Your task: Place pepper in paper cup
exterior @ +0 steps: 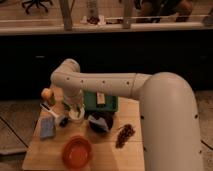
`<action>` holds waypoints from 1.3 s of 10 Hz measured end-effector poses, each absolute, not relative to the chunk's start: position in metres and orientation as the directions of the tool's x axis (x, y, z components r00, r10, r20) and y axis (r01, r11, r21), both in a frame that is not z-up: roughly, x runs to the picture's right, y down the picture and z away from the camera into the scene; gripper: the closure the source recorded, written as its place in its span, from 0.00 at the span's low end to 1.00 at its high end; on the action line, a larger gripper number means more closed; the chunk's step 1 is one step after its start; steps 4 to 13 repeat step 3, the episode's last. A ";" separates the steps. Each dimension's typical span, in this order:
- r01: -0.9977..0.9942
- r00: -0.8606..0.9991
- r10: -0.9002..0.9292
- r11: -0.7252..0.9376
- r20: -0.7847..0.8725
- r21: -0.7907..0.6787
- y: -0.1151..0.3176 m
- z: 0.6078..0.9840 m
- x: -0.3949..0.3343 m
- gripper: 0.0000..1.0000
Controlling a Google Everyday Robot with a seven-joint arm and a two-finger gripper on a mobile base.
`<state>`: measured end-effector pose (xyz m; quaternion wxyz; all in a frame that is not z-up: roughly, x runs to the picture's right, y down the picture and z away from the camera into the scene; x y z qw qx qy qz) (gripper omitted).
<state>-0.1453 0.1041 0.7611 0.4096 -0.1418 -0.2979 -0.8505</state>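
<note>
My gripper [75, 106] hangs from the arm's wrist at the left middle of the wooden table [107, 155], pointing down. Right under it is the small white paper cup [76, 115]; the gripper is directly above it or touching its rim, I cannot tell which. A small green sliver [65, 104] shows at the gripper's left side and may be the pepper. Most of the pepper is hidden by the wrist, and I cannot tell whether it is held.
An orange bowl [77, 151] stands at the front. A dark bowl [100, 122] and a green box [100, 102] are just right of the cup. Grapes [124, 135] lie to the right. A blue sponge [47, 128], a yellow fruit [47, 94] and a lying brush [54, 114] are to the left.
</note>
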 end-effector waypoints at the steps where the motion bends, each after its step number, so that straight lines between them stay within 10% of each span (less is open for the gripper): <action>1: 0.789 -0.614 -0.617 -0.483 0.492 0.380 0.106 0.758 -0.141 0.97; 13: 0.801 -0.598 -0.630 -0.472 0.495 0.367 0.110 0.753 -0.137 0.97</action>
